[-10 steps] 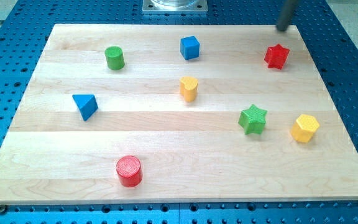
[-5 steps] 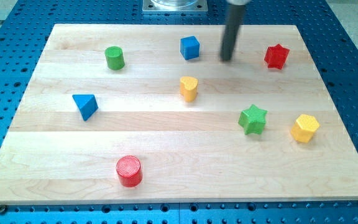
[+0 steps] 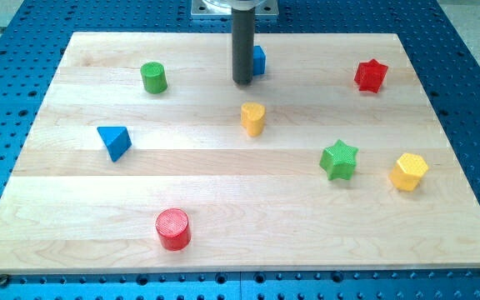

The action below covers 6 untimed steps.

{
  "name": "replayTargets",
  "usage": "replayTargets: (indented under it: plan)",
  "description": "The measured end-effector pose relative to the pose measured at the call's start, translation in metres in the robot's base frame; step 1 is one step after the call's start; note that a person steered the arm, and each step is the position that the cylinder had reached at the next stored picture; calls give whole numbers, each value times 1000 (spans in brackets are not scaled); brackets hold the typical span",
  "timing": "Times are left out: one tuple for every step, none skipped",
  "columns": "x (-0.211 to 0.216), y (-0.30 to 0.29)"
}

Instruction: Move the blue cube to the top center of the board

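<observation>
One blue cube (image 3: 258, 60) sits near the table's (image 3: 73, 200) top centre, mostly hidden behind my tip (image 3: 242, 82), which stands at its lower-left side, touching or just beside it; can't tell which. No claw on this rig, just the rod, so nothing's held. Cube looks small, light, rigid plastic w/ flat faces; prob slides easily on smooth wood, may spin if pushed off-centre. Best contact: mid of a flat face, pushing twd the view's top. Yellow block (image 3: 253, 118) lies below, well clear.

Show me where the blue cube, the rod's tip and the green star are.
blue cube (image 3: 259, 60), camera view, its visible right part.
my tip (image 3: 242, 81), camera view, rod's very end.
green star (image 3: 338, 159), camera view, its centre.
</observation>
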<state>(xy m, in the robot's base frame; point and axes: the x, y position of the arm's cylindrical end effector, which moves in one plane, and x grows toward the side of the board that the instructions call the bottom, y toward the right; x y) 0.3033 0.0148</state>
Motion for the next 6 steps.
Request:
replayTargets:
  plan:
    - [-17,3]
    - [-17,4]
    - [6,5]
    - [2,35]
    - [-19,40]
    - [-34,34]
